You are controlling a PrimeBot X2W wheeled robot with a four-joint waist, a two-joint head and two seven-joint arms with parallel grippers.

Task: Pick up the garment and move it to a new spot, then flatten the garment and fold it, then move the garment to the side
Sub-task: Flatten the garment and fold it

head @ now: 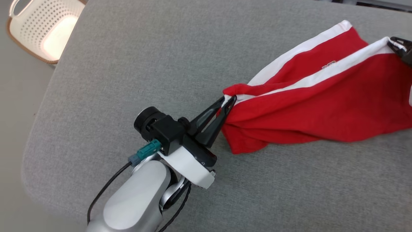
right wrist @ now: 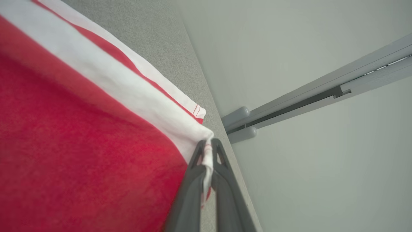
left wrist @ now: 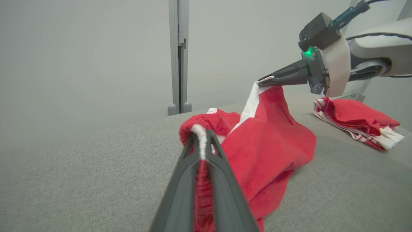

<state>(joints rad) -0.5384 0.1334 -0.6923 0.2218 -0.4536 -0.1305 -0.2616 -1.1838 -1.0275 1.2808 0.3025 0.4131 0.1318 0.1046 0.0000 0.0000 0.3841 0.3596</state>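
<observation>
The red garment (head: pixel 322 100) is pinched by the left gripper (head: pixel 229 100) and right gripper (head: pixel 394 42). A folded red cloth (left wrist: pixel 351 117) is seen at 3 o'clock in the left wrist view.

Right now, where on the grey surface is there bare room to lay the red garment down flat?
The surface is barest on its left, between the left gripper and the edge near the basket. Another bare strip lies between garment and robot. The right is crowded: the right gripper holds the garment there, near a folded red pile.
</observation>
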